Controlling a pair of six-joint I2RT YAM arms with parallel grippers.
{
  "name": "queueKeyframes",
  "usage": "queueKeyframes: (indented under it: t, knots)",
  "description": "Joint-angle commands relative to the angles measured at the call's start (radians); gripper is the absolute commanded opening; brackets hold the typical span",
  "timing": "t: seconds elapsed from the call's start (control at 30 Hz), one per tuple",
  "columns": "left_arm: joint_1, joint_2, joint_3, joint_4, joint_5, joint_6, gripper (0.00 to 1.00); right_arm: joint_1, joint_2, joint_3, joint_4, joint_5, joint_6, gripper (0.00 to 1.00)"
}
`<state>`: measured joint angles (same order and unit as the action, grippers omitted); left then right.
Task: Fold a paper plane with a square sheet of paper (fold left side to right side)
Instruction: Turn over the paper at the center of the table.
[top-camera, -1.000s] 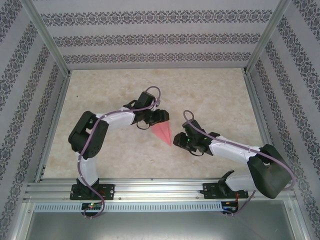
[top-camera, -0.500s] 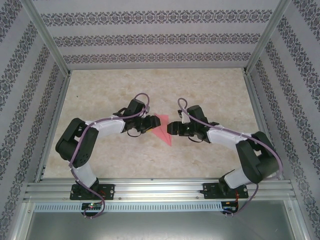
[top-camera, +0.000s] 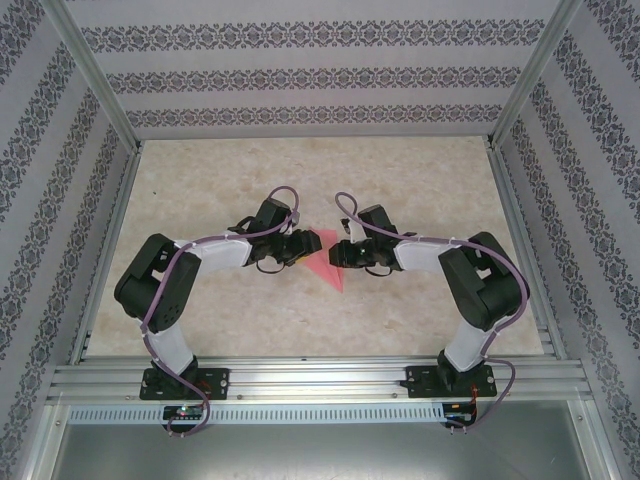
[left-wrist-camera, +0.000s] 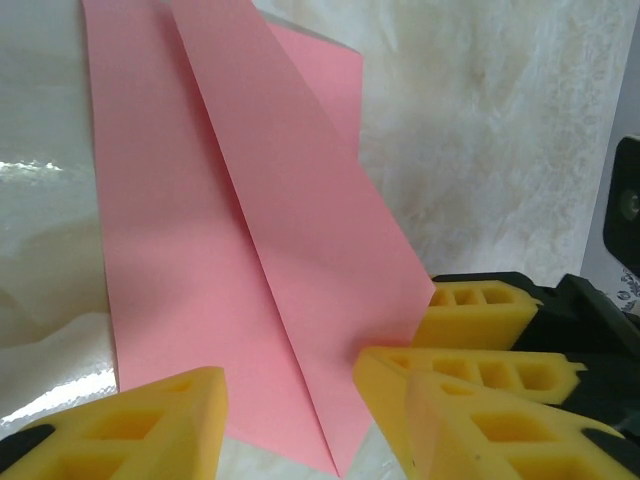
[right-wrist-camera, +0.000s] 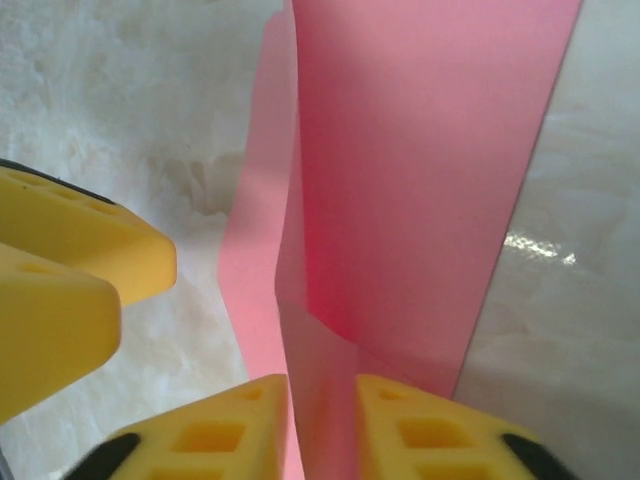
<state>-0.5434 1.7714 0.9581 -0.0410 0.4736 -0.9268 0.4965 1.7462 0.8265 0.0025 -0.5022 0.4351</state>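
The paper plane (top-camera: 331, 272) is a narrow pink dart with a centre crease, lying mid-table with its tip toward the near edge. My left gripper (top-camera: 303, 250) is at its left side. In the left wrist view that gripper (left-wrist-camera: 290, 400) stands open, its yellow fingers (left-wrist-camera: 120, 430) straddling the paper's (left-wrist-camera: 230, 230) end without pinching it. My right gripper (top-camera: 338, 254) reaches in from the right. In the right wrist view it (right-wrist-camera: 322, 400) is closing on a raised flap of the paper plane (right-wrist-camera: 420, 180), which stands up between its fingers (right-wrist-camera: 440, 435).
The marble-patterned tabletop (top-camera: 420, 180) is walled by patterned panels and metal posts (top-camera: 95, 85). The two grippers nearly touch: the right one's fingers (left-wrist-camera: 480, 310) show beside the left's, and the left one's fingers (right-wrist-camera: 60, 260) show in the right wrist view.
The right arm swung left up to the paper and its jaws narrowed around a lifted flap. The left arm shifted down and left early on, then held still; the paper turned slightly.
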Motion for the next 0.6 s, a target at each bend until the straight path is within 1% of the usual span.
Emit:
queueKeyframes:
  t: [0.0,0.07,0.2,0.33,0.4,0.57]
  knots:
    - [0.015,-0.022,-0.018,0.045,-0.002,-0.020,0.53,-0.011,0.013,0.021,0.052,-0.052,-0.009,0.09]
    - [0.024,-0.050,-0.037,0.048,-0.008,-0.018,0.55,-0.025,-0.005,0.000,0.094,-0.093,-0.003,0.00]
    - [0.038,-0.138,-0.090,0.078,-0.021,-0.017,0.60,-0.061,-0.061,-0.058,0.207,-0.186,0.026,0.00]
    - [0.046,-0.250,-0.139,0.131,-0.017,-0.032,0.68,-0.093,-0.115,-0.109,0.331,-0.295,0.094,0.00]
    - [0.046,-0.297,-0.155,0.167,-0.007,-0.047,0.71,-0.096,-0.143,-0.123,0.369,-0.328,0.126,0.00]
    - [0.046,-0.358,-0.163,0.239,0.036,-0.090,0.73,-0.096,-0.229,-0.144,0.426,-0.376,0.203,0.00]
